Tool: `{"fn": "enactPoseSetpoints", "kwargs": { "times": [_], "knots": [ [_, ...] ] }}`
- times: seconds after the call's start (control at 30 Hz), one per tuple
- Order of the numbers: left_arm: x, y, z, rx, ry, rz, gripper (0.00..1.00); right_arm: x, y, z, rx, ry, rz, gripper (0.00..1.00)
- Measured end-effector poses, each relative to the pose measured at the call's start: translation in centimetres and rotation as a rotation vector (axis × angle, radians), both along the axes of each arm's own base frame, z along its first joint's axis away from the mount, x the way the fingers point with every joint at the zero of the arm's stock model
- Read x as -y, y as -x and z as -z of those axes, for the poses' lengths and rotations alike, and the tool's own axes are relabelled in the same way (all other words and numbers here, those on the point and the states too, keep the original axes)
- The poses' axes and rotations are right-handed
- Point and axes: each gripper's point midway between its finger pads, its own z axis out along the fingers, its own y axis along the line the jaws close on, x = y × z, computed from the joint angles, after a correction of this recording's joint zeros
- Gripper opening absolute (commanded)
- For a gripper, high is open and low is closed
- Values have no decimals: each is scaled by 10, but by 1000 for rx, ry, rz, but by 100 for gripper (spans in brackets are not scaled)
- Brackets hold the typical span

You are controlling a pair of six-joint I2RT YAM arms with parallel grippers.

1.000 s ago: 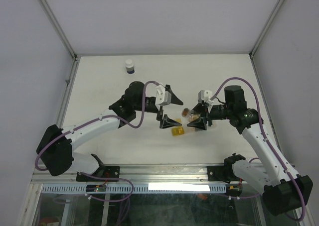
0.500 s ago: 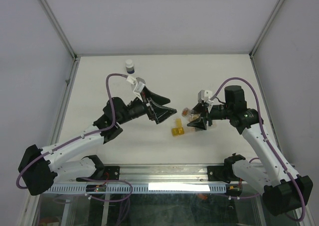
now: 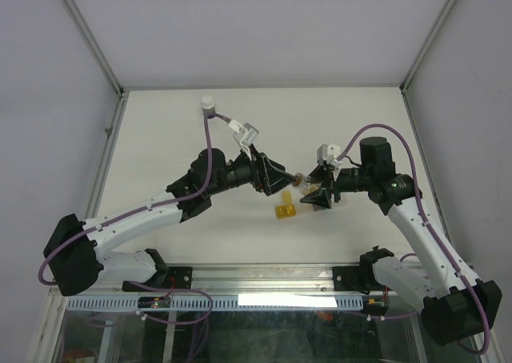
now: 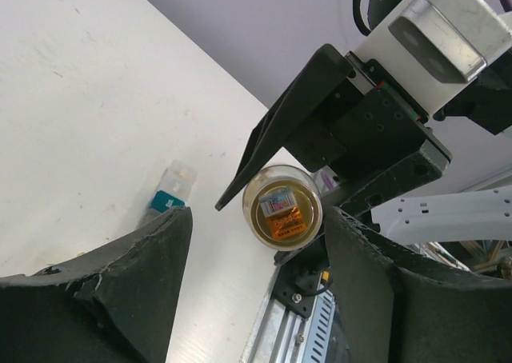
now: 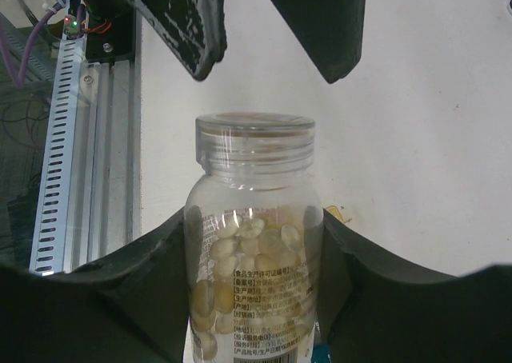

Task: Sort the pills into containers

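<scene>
Right gripper (image 3: 318, 189) clamps a clear pill bottle (image 5: 254, 243) — left gripper (image 4: 258, 219), jaws spread, faces its cap (image 4: 282, 205); yellow container (image 3: 285, 211) nearby.

Robot arms (image 3: 144, 219): two
Clear pill bottle (image 5: 254, 243): one
Small white bottle (image 3: 208, 101): one
Containers (image 3: 284, 211): one yellow, one teal; the clear ones too hidden to count
</scene>
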Motion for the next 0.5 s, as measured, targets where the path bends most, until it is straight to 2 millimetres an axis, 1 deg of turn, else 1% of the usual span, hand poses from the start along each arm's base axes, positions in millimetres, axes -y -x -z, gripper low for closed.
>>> {"fn": "enactPoseSetpoints", "kwargs": {
  "times": [0.27,0.37,0.5],
  "knots": [
    [16,10,1,-13,-5,56,62,0,0,0,1,0,0,0],
    [19,9,1,-15,-7,62,59,0,-1,-1,6,-2,0,0],
    [22,8,5,-22,-15,70,53,0,-1,-1,6,-2,0,0]
  ]
}}
